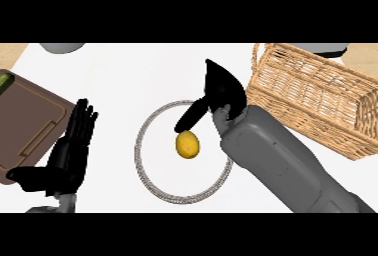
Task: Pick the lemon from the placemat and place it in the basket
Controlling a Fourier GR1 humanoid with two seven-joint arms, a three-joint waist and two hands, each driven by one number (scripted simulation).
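Head view: wicker basket (317, 97) sits far right on the counter. Round placemat (148, 181) at centre carries the lemon (187, 144). Right hand (220, 92) hovers above, thumb near the lemon, holding nothing. Left hand (70, 150) rests open at left.

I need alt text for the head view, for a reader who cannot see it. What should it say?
The robot's right hand reaches over a round white placemat, its thumb just above a yellow lemon lying on it. A wicker basket stands at the right, and the left hand rests open beside a brown board at the left.
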